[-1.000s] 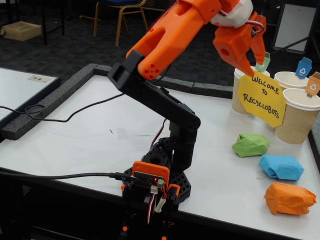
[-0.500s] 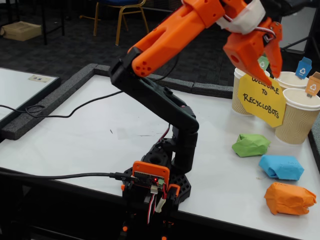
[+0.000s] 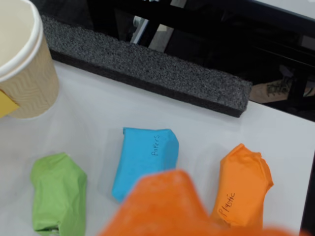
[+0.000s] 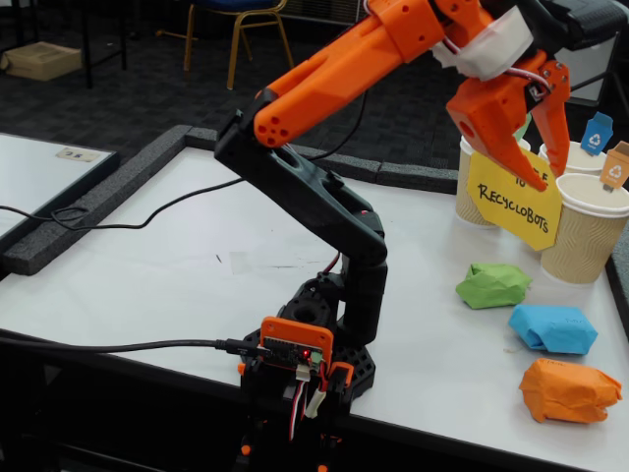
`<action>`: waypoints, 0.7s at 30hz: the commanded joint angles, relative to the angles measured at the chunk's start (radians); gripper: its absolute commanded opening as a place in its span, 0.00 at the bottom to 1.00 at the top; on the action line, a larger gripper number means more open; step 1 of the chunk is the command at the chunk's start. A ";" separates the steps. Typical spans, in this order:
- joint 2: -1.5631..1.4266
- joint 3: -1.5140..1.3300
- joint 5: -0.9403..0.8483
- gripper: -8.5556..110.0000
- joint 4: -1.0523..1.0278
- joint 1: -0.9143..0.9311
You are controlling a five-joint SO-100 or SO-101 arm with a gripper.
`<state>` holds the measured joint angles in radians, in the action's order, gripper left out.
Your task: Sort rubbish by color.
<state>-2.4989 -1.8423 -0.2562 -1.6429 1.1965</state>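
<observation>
Three crumpled paper wads lie in a row on the white table near its right edge: green point(image 4: 491, 284), blue point(image 4: 552, 328) and orange point(image 4: 570, 390). My orange gripper point(image 4: 548, 175) hangs high above them, in front of the yellow sign point(image 4: 513, 195), open and empty. The wrist view looks down on the green wad point(image 3: 58, 199), the blue wad point(image 3: 145, 160) and the orange wad point(image 3: 243, 184). A blurred orange finger point(image 3: 162, 206) fills the bottom of that view and covers the blue wad's lower edge.
Three beige ribbed paper cups stand at the back right point(image 4: 588, 228) point(image 4: 575, 157) point(image 4: 470, 187), with blue point(image 4: 597, 133) and orange point(image 4: 616, 165) tags; one cup point(image 3: 22, 64) shows at the wrist view's left. A grey foam border point(image 3: 147, 73) edges the table. Cables cross the left side.
The arm has swung the gripper to the right, from in front of the leftmost cup to in front of the yellow sign. The wads have not moved.
</observation>
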 commanded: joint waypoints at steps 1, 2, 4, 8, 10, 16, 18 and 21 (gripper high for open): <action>0.002 -0.009 -0.015 0.10 0.029 -0.023; 0.002 -0.028 -0.015 0.10 0.038 -0.040; 0.005 -0.057 -0.015 0.10 0.063 -0.063; 0.015 -0.107 -0.015 0.11 0.115 -0.104; 0.028 -0.130 -0.017 0.13 0.147 -0.121; 0.130 -0.172 -0.018 0.14 0.256 -0.153; 0.178 -0.181 -0.055 0.14 0.258 -0.173; 0.227 -0.221 -0.118 0.15 0.258 -0.193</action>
<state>-2.2964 -2.0709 -0.3037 -1.4128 1.0446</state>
